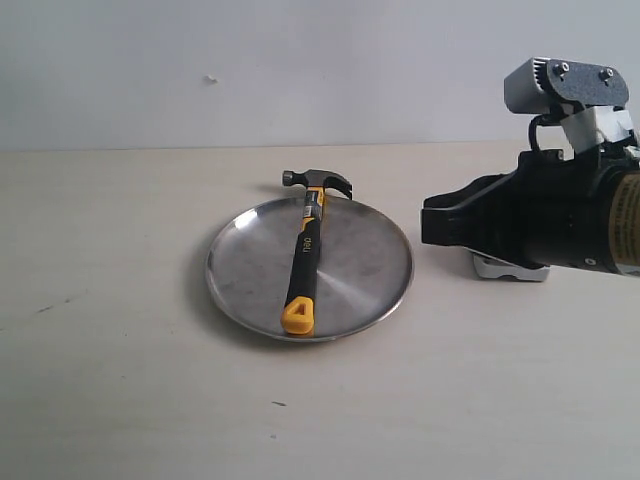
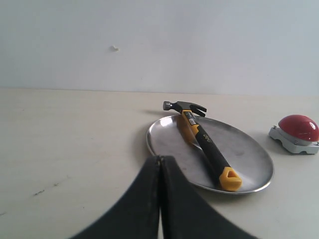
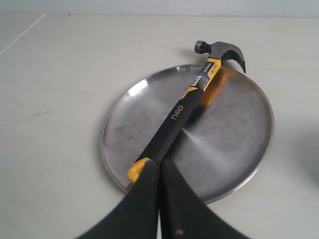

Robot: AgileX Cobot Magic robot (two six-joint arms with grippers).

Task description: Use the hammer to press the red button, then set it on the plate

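Observation:
The hammer (image 1: pixel 305 245) lies across the plate (image 1: pixel 370 270), with its dark head (image 1: pixel 318 180) over the far rim and its yellow end (image 1: pixel 298 315) at the near rim. My right gripper (image 1: pixel 428 225) hangs to the right of the plate, shut and empty. In the right wrist view its joined fingertips (image 3: pixel 159 162) sit above the hammer (image 3: pixel 184 107) and plate (image 3: pixel 234 144). The red button (image 2: pixel 299 127) shows in the left wrist view; in the exterior view only its grey base (image 1: pixel 510 268) peeks out under the right arm. My left gripper (image 2: pixel 160 158) is shut, short of the plate (image 2: pixel 249 154).
The plate stands on a pale beige tabletop (image 1: pixel 120 300) with a plain white wall (image 1: pixel 250 70) behind it. The right arm's black body and silver camera mount (image 1: pixel 565 90) fill the right edge of the exterior view.

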